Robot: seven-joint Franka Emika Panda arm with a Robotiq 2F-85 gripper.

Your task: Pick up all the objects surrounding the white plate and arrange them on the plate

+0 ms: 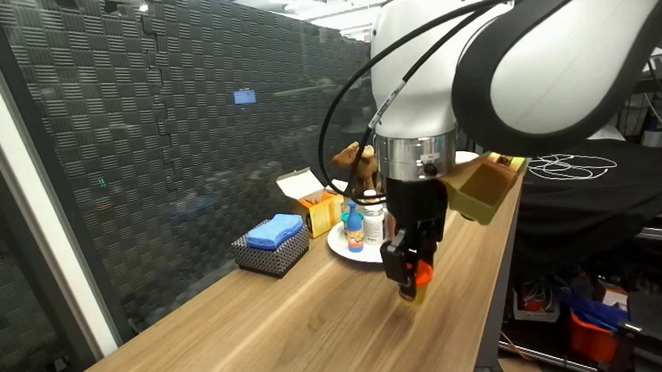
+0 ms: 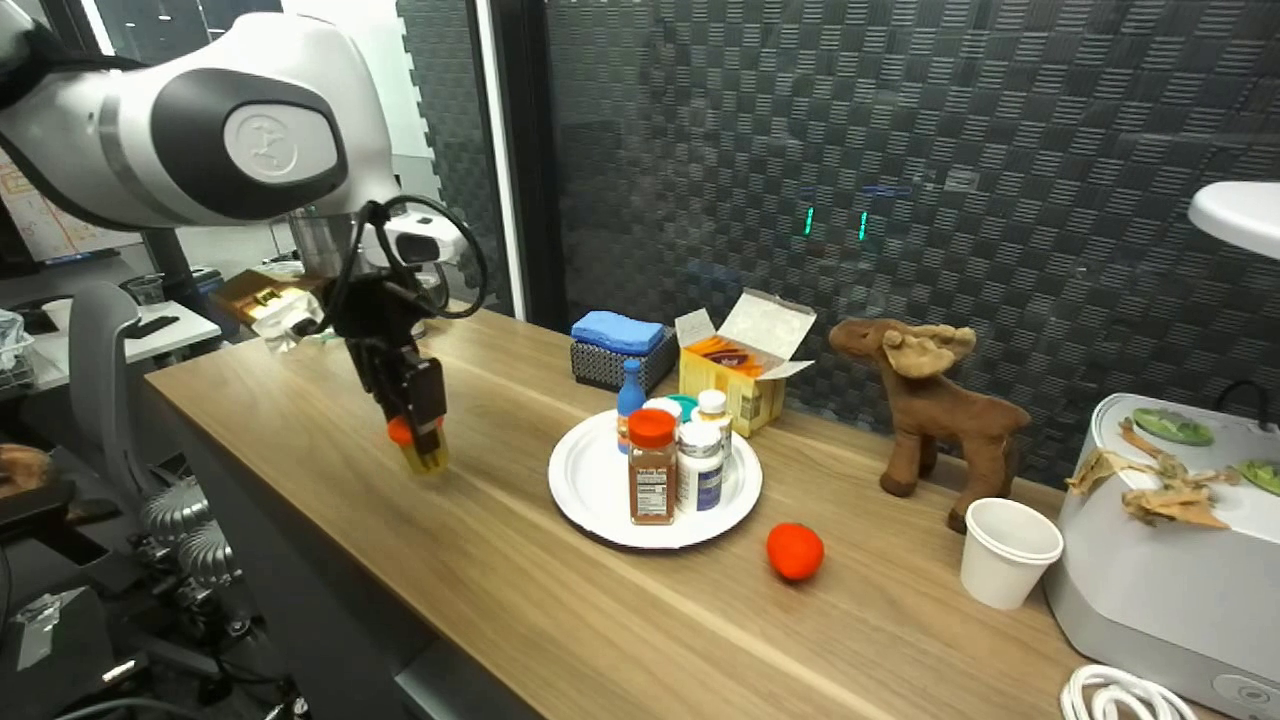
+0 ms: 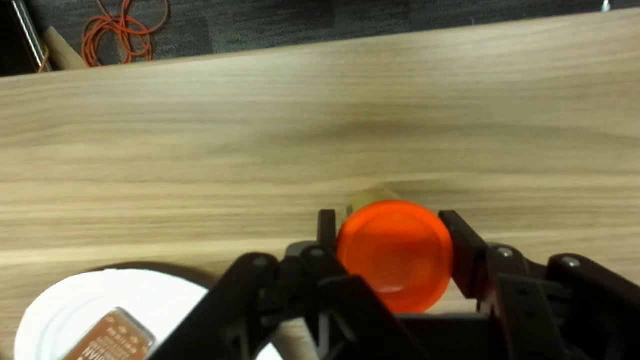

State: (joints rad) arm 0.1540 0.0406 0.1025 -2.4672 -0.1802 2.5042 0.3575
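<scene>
Dark patterned panelling [image 2: 950,110] runs behind a wood-grain tabletop [image 2: 500,540]. Leftmost in an exterior view: white robot arm [image 2: 260,140], reaching down over the surface. Gripper [image 3: 391,235] clamped from both sides on a yellow jar [image 3: 395,260] with an orange-red cap. Yellow jar is tilted, off the plate and well apart to its left; whether its base touches wood, cannot tell.

Next, towards the back: blue pad [image 2: 618,332] resting on a dark textured box [image 2: 600,367].

Centre: white plate [image 2: 590,485] on the tabletop. It bears a blue bottle [image 2: 631,400] at left, a red-capped brown jar [image 2: 653,485] at the front, white bottles [image 2: 698,480] just right of it, and a green-lidded tub [image 2: 685,403], mostly hidden in this view. Bottles and brown jar upright. Yellow carton [image 2: 722,395] behind the plate, flaps raised, orange contents showing.

Right of the plate: round red item [image 2: 796,551] near the rim. Farther right: brown plush moose [image 2: 930,410], standing; stacked white cups [image 2: 1005,560]; grey appliance [image 2: 1150,580]; coiled white cable [image 2: 1125,680] in front of the appliance.
</scene>
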